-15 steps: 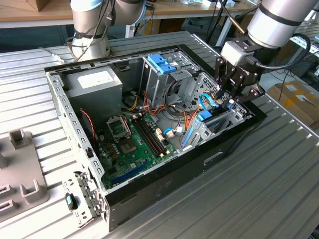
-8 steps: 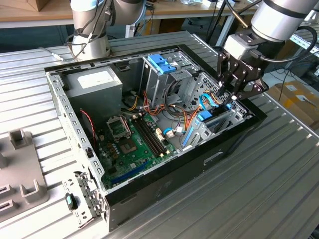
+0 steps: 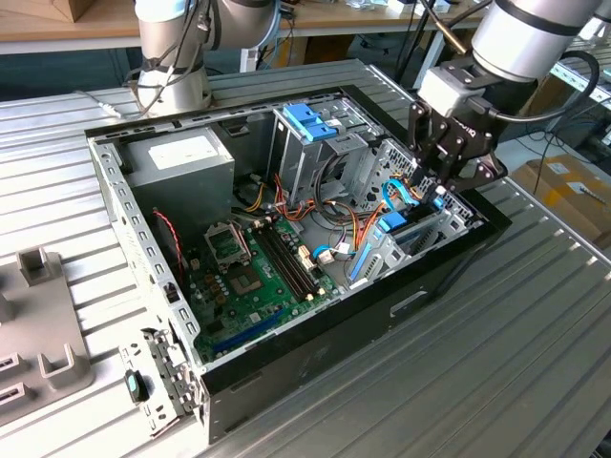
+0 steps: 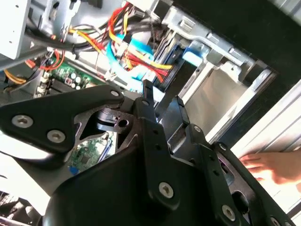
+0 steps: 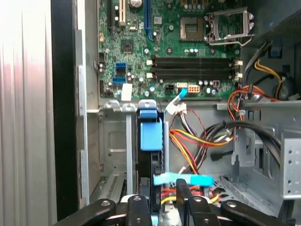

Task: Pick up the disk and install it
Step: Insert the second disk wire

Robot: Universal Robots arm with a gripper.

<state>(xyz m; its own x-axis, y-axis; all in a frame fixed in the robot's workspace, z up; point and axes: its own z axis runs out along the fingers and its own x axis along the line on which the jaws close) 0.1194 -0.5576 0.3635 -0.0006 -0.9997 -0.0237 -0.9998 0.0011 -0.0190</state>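
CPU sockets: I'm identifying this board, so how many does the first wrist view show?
1. The CPU socket sits on the green motherboard, next to the black memory slots. Another could lie beyond the frame.

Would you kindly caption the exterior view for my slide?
Black pincer lowered at the drive bay in the open black computer case, beside the green motherboard.

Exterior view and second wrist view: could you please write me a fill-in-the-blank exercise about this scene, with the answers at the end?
1. In the exterior view, the claw hangs over the open black metal computer case at the end on the view's ____.
2. The flat circuit-covered motherboard inside the case is ____ in colour.
3. In the second wrist view, a person's ____ shows near the ribbed grey metal table.

Answers: right; green; hand
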